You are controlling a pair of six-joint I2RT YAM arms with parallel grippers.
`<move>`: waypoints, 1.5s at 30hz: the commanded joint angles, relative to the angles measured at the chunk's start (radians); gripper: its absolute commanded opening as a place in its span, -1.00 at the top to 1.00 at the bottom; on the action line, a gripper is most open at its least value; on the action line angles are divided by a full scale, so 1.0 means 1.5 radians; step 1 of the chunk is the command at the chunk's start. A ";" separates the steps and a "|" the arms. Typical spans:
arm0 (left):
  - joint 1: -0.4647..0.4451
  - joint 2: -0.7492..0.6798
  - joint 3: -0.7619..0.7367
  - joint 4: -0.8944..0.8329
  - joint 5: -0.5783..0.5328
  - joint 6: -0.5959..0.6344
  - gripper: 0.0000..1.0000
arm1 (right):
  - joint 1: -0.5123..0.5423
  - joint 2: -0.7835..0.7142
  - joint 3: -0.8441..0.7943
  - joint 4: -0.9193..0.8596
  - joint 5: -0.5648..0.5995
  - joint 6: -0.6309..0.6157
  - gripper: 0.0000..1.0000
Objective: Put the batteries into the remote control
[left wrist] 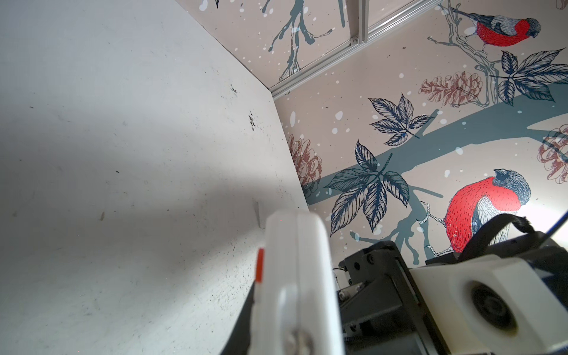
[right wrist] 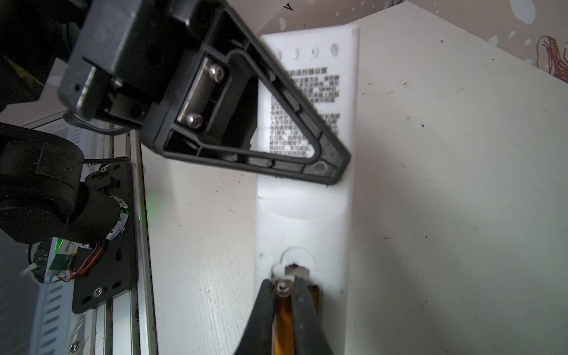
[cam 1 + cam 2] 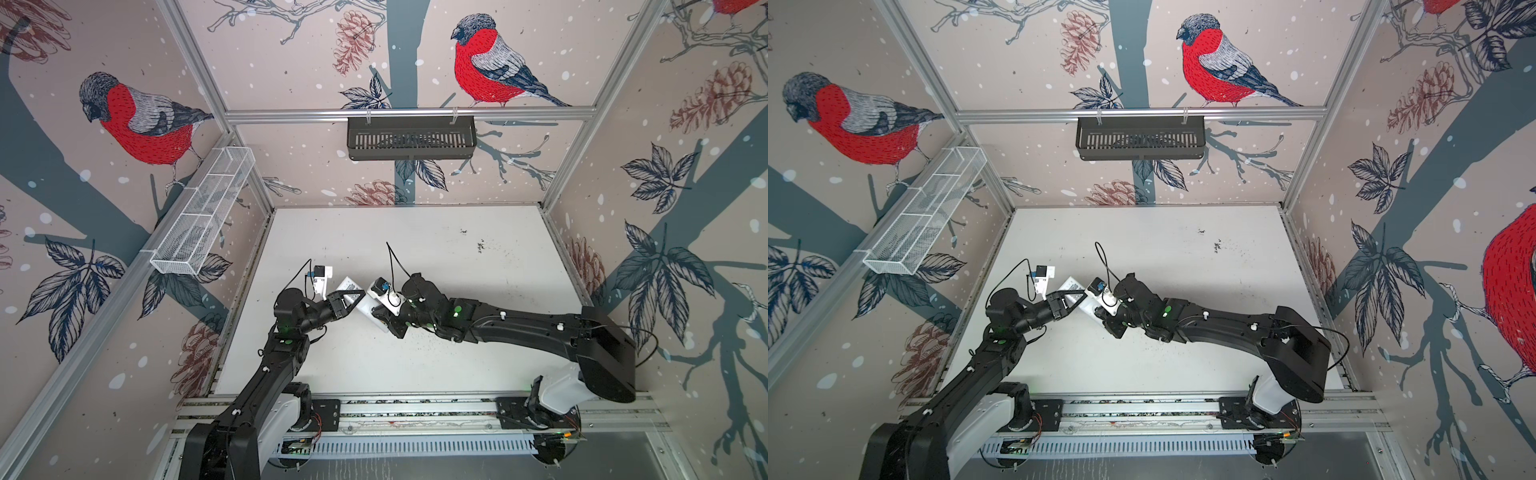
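The white remote control (image 2: 307,215) shows its plain back with a printed label. My left gripper (image 2: 333,170) is shut on it across its thickness, one black triangular finger (image 2: 246,129) lying over the label. In the left wrist view the remote control (image 1: 295,276) is edge-on, with a red button (image 1: 260,264) on its far face. My right gripper (image 2: 284,295) is shut on an orange battery (image 2: 284,329), its metal tip at the open battery bay's end. An orange strip (image 2: 315,296) shows in the bay beside it. In both top views the grippers (image 3: 353,301) (image 3: 380,313) meet at the remote (image 3: 349,286).
A white tabletop (image 3: 457,257) is fenced by patterned walls. On the rear rail hangs a black slotted basket (image 3: 411,137), and a white wire basket (image 3: 203,212) is fixed to the left wall. An aluminium rail (image 3: 415,409) with both arm bases runs along the front.
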 commanded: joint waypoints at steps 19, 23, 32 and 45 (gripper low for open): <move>0.036 -0.029 -0.033 0.278 0.092 -0.174 1.00 | 0.001 0.033 -0.095 -0.032 0.066 0.000 0.89; 0.038 -0.027 -0.032 0.285 0.096 -0.178 1.00 | 0.004 0.044 -0.090 -0.052 0.086 0.000 0.89; 0.038 -0.022 -0.026 0.328 0.110 -0.208 1.00 | 0.003 0.069 -0.084 -0.093 0.139 0.031 0.87; 0.038 -0.028 -0.025 0.320 0.119 -0.204 1.00 | 0.008 0.048 -0.055 -0.110 0.155 0.032 0.64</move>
